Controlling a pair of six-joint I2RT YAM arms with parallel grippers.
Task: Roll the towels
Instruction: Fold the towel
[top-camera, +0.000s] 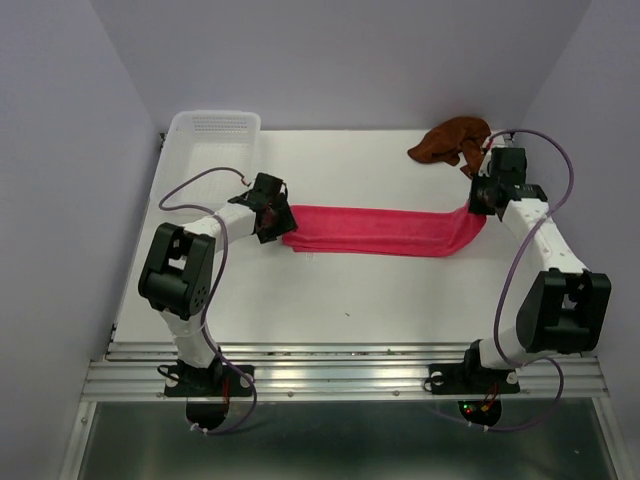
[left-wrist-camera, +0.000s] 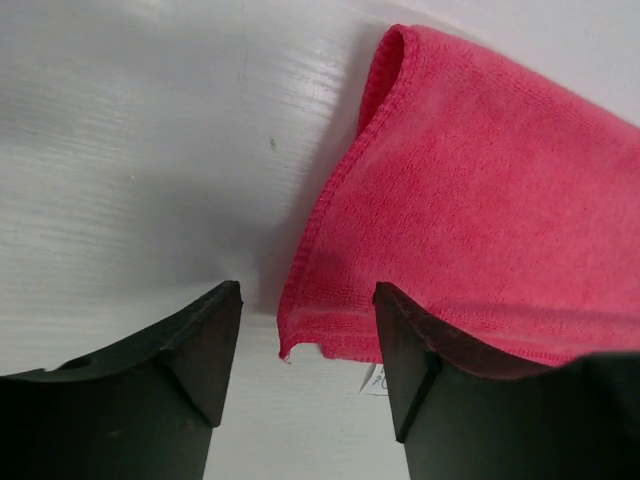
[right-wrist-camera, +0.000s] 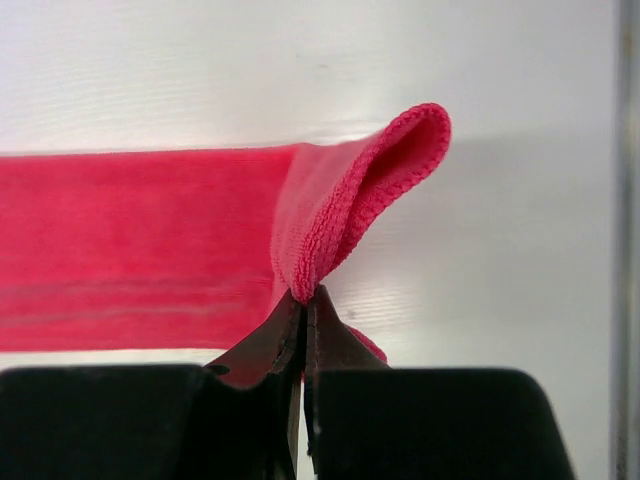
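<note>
While the right end effector (right-wrist-camera: 305, 300) pinches the pink towel (top-camera: 380, 230), left end effector (left-wrist-camera: 308, 300) spread wide, brown towel (top-camera: 450, 140) outside basket (top-camera: 192, 135)

A white table (top-camera: 350, 290) sits between pale lilac walls (top-camera: 340, 60), edged by a metal rail (top-camera: 340, 372).

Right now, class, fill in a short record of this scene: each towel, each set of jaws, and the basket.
pink towel: long strip lying across the table, not rolled
brown towel: crumpled heap at the far right
left jaws: open, at the pink towel's left end, not gripping
right jaws: shut on the pink towel's right end, pinching up a fold
basket: far left corner
</note>
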